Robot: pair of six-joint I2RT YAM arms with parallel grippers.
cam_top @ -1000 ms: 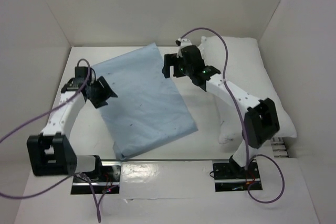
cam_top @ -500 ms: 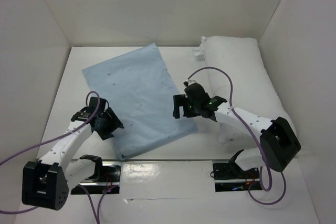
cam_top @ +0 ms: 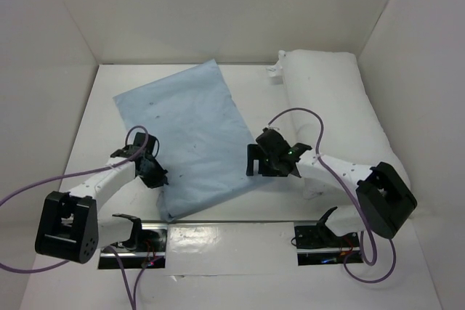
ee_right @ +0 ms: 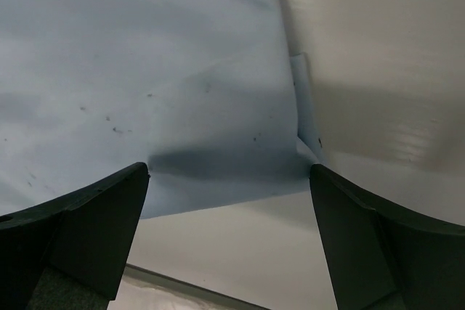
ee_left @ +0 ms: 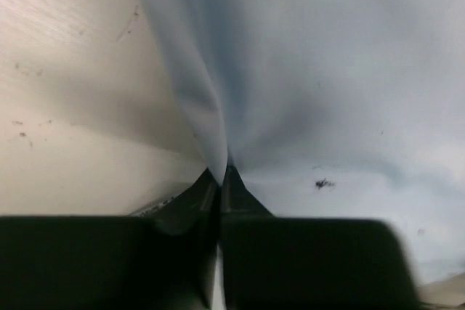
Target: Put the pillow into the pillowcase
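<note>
The white bench [cam_top: 80, 143] carries the pillow [cam_top: 334, 99], a plump white cushion lying lengthwise along the right wall, from the far corner toward the near edge. Left of it and apart from it, the pale blue pillowcase [cam_top: 192, 136] lies flat and slanted across the middle of the bench. The left arm [cam_top: 102, 183] stretches low from its base to the pillowcase's near left edge. The right arm [cam_top: 341, 172] folds at the elbow and reaches low and leftward to the pillowcase's near right corner. The left gripper [cam_top: 155, 172] is pinched closed on a raised fold of the pillowcase's edge. The right gripper [cam_top: 267, 166] points down with its jaws spread wide, holding nothing, and the wrist view shows the pillowcase's corner between them.
</note>
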